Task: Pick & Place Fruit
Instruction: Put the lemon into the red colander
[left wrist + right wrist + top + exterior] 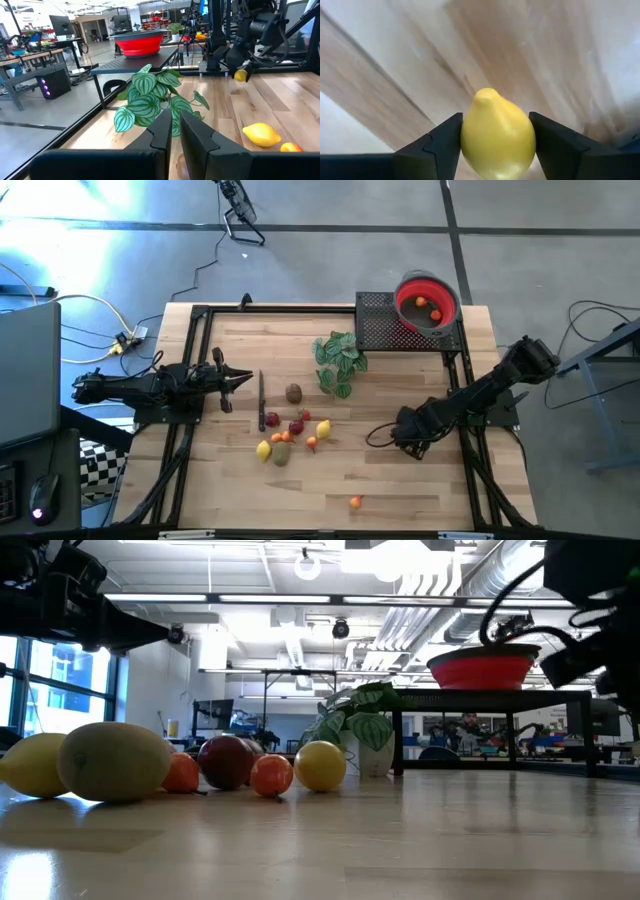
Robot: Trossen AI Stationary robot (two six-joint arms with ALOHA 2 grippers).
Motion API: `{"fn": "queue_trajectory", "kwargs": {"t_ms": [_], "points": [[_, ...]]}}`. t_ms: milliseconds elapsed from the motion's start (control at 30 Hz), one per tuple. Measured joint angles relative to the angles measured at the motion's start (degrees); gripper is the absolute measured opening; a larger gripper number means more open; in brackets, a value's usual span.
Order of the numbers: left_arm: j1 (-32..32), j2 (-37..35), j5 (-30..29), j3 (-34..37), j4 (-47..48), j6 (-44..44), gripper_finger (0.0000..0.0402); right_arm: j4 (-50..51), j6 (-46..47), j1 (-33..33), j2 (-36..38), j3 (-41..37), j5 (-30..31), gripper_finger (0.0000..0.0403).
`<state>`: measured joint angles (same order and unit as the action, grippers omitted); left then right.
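The right end effector [495, 137] has its 2 fingers closed against the sides of a yellow lemon [497, 135], pointed tip facing away from the wrist — held off the desk [400, 490], by the look of the left wrist view. The red bowl [427, 302], with 2 small fruits inside, sits on the black stand at the desk's far right corner, beyond this arm, so the carry runs outward and up. The left end effector [172, 132], fingers nearly together and empty, waits at the left side — the loose fruit [290, 435] lies between the arms.
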<state>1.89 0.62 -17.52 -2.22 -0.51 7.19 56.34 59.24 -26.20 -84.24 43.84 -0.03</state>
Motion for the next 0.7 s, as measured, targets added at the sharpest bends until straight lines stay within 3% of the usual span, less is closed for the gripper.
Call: {"fn": "queue_trajectory", "kwargs": {"t_ms": [167,500,700], "points": [[0.0,0.0,-0.02,0.0,0.0,0.01,0.0033,-0.59,2.47,0.0,1.72,0.93,4.27,0.0216],[0.0,0.0,-0.04,0.0,0.0,-0.01,0.0033,-3.67,1.57,0.9,2.99,0.98,5.95,0.0089],[0.0,0.0,-0.07,0.0,0.0,0.01,0.0033,-3.43,0.5,0.85,2.99,0.98,3.57,0.004]]}}
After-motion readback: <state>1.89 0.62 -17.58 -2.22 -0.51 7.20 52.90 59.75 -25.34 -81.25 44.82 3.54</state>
